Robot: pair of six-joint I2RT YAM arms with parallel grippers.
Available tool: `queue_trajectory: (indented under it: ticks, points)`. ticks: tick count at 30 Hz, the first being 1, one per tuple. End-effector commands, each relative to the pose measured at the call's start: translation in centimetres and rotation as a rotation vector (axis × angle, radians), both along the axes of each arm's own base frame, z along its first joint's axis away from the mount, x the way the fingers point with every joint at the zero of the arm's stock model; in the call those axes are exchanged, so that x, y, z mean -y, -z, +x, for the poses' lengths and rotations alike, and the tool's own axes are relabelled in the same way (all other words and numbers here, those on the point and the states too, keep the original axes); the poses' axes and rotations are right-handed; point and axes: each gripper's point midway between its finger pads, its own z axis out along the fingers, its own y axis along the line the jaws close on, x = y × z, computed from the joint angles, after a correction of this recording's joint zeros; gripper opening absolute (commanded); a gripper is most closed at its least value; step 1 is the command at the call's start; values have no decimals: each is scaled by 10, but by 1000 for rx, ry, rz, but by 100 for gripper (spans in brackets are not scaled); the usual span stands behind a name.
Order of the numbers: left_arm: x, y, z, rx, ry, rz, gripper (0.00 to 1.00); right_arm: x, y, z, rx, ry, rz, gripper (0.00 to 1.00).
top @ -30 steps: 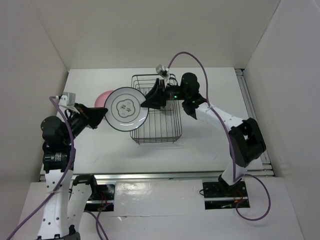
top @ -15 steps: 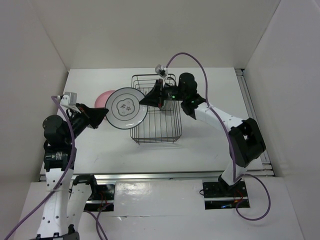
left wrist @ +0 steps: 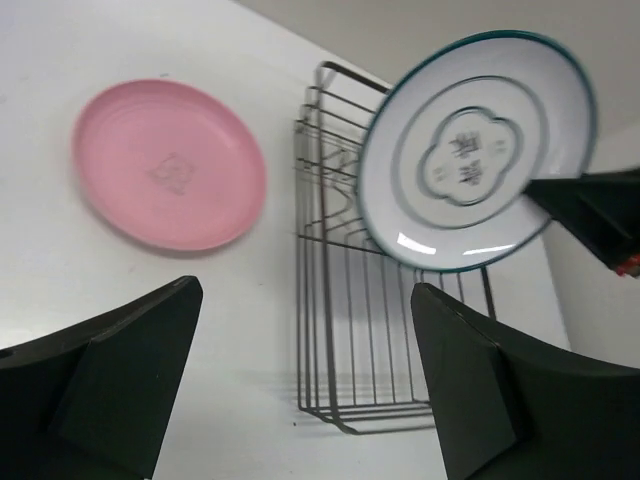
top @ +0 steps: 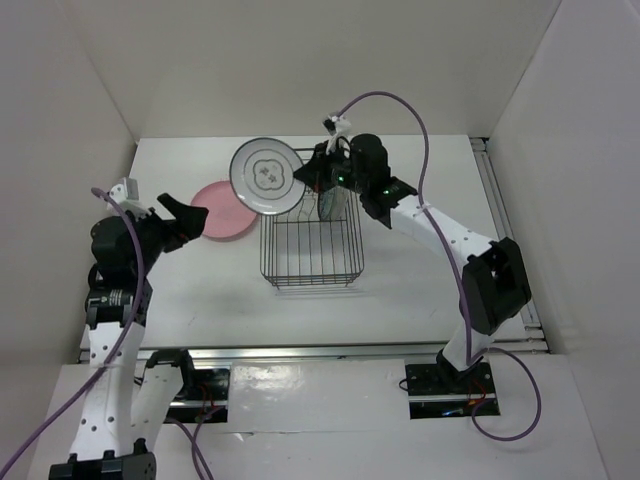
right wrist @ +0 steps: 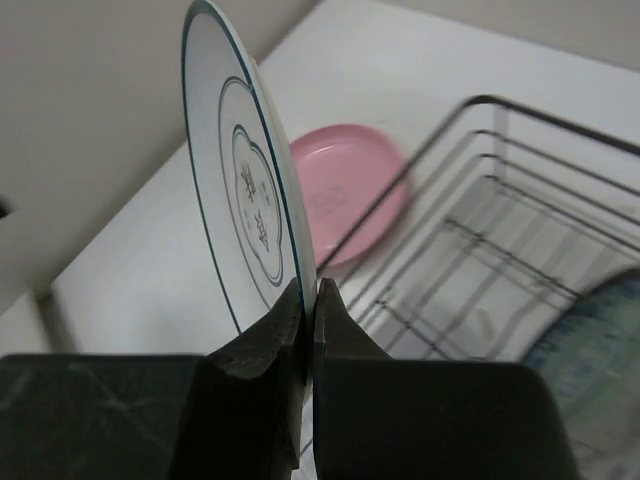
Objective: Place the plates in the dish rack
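Note:
The white plate (top: 265,177) with a dark rim and centre motif hangs in the air, tilted on edge, over the far left corner of the black wire dish rack (top: 310,250). My right gripper (top: 308,178) is shut on its right rim; in the right wrist view the fingers (right wrist: 270,345) pinch the plate (right wrist: 240,200) edge-on. My left gripper (top: 185,222) stands open and empty to the left, apart from the plate (left wrist: 475,150). The pink plate (top: 222,211) lies flat on the table left of the rack. A bluish patterned plate (right wrist: 597,335) sits inside the rack (right wrist: 480,240).
The rack (left wrist: 330,340) stands mid-table with its long side running away from me. White walls close in the table on the left, back and right. The right arm reaches across above the rack's far end.
My left gripper opened, let go of the white plate and drew back to the left. My right gripper shut on the rim and carried the plate toward the back of the table, uncovering the pink plate.

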Motion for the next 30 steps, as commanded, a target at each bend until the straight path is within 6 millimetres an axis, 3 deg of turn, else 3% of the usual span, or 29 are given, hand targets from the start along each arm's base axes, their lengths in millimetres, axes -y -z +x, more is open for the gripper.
queue_trajectory:
  ticks: [1, 2, 3, 4, 5, 6, 7, 8, 9, 13, 14, 17, 18, 22, 30]
  points:
    - [-37, -1, 2, -67, -228, -10, 100, 66, -47, 52, 63, 502, -43, 0]
    - [-37, -6, 3, -70, -228, -10, 100, 72, -36, 55, 38, 561, -88, 0]
    - [-36, -4, 3, -85, -213, 14, 100, 81, -46, 58, 36, 640, -80, 0]
    - [-38, 3, 6, -122, -221, 16, 100, 97, -43, 64, 37, 759, -114, 0]
    - [-40, -2, 6, -140, -244, -3, 100, 97, -41, 64, 31, 793, -142, 0]
    - [-48, 13, 1, -228, -296, 3, 100, 114, -45, 64, 44, 909, -165, 0]
    - [-53, 27, 6, -302, -314, 12, 100, 109, -38, 59, 41, 921, -217, 0]
    - [-56, 24, 8, -322, -330, 18, 100, 109, -41, 61, 50, 954, -242, 0]
    - [-62, 38, 4, -391, -362, 36, 100, 120, -41, 61, 56, 1032, -275, 0]
    - [-67, 70, 3, -480, -397, 42, 100, 131, -36, 56, 63, 1148, -364, 0]
    - [-68, 78, 2, -464, -392, 53, 100, 122, -31, 51, 66, 1146, -400, 0]
    - [-63, 82, 4, -454, -355, 37, 100, 121, -27, 40, 96, 1232, -491, 0]
    - [-63, 82, 4, -454, -355, 37, 100, 122, -17, 43, 98, 1253, -533, 0]
    - [-57, 84, 5, -463, -321, 22, 100, 120, -9, 40, 85, 1278, -550, 0]
    - [-55, 82, 4, -453, -310, 16, 100, 97, 10, 44, 96, 1267, -606, 0]
